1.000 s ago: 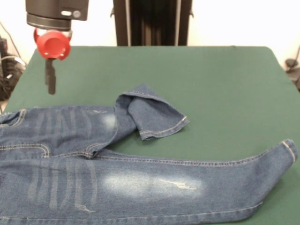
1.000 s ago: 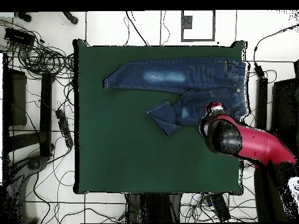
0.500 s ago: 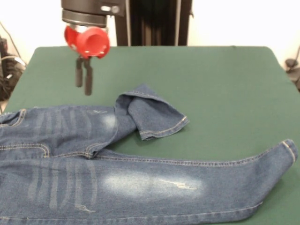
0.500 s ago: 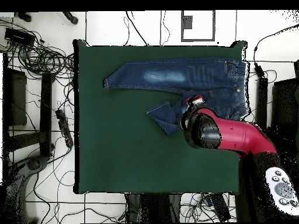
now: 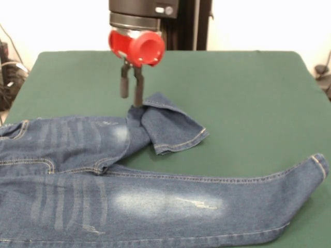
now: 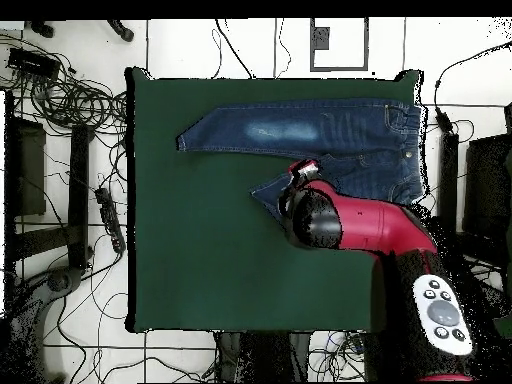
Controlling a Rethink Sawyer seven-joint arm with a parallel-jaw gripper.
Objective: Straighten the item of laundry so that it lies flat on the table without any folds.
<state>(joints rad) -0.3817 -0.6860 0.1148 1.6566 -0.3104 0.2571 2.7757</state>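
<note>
The blue denim jeans (image 5: 155,201) lie on the dark green table (image 5: 248,82). One leg is stretched along the near edge, with its hem at the right. The other leg (image 5: 170,126) is folded back on itself, its hem lying near the middle. My gripper (image 5: 131,101) hangs open under the red wrist. Its fingertips are well above the top of that fold, at its left end. In the overhead view the jeans (image 6: 300,130) lie along the table's (image 6: 200,250) top side. The red arm (image 6: 350,225) covers part of the folded leg.
The black pedestal (image 5: 176,23) stands behind the table's far edge. Cables (image 6: 60,100) and equipment lie on the floor around the table. Bare green felt stretches to the right of and beyond the folded leg.
My gripper has moved from over the waist end, at the far left of the front view, rightward and slightly higher to above the top of the folded leg. The jeans have not moved.
</note>
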